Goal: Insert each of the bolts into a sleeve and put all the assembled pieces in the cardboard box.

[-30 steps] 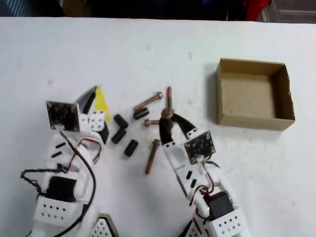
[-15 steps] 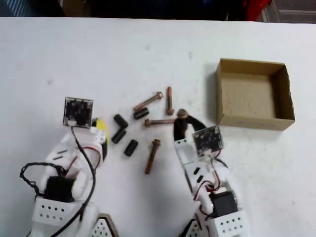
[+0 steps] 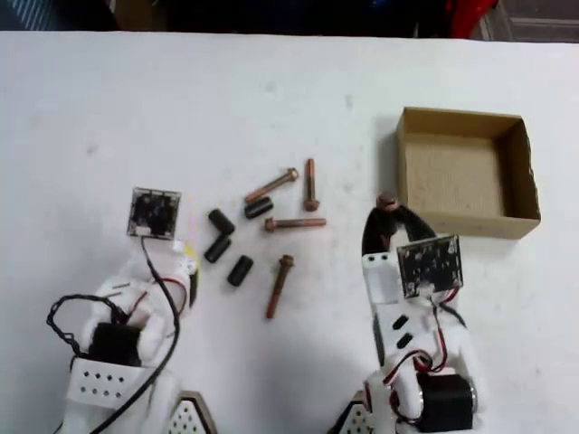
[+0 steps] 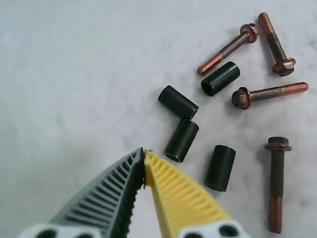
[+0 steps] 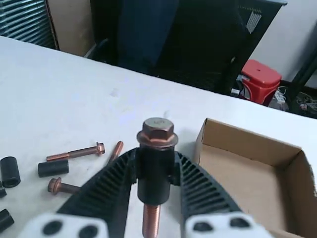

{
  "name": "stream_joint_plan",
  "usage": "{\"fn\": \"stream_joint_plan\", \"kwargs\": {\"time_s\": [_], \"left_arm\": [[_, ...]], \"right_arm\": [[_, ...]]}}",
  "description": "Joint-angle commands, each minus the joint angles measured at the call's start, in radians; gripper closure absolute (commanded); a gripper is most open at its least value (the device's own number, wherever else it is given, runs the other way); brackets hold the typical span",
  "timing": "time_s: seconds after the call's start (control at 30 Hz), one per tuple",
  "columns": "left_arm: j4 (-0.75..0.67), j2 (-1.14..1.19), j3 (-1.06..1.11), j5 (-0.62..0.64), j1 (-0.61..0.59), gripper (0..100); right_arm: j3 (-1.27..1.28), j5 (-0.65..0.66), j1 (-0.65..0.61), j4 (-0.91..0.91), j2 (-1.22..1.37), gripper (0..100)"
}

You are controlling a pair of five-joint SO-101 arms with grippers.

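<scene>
Gripping a sleeved bolt [image 5: 157,133], the right pincer [image 5: 155,155] hovers beside the cardboard box [image 3: 463,222]; the left pincer [image 4: 143,157], closed and empty, sits well apart from it.

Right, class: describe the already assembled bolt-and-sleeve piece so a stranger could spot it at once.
Find the cardboard box; the right gripper is just beside it. Clamped in it is the assembled piece, the only copper bolt with a black sleeve on its shank; the loose bolts lie bare.
</scene>
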Motion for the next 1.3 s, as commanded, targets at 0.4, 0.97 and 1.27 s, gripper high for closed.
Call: {"fn": "stream_joint_plan", "kwargs": {"time_s": [0.4,0.97,1.27], "left_arm": [[-0.040,-0.010,0.032,-0.009,-0.119,98],[-0.038,-0.010,0.034,-0.009,-0.119,98],[-0.038,-0.010,0.034,-0.009,-0.116,98]], "right_arm": [[-0.470,0.041,0.211,-0.082,0.733,98.1],[-0.954,0.041,0.294,-0.134,1.573,98.1],[-1.172,0.041,0.315,-0.134,1.886,98.1]]}}
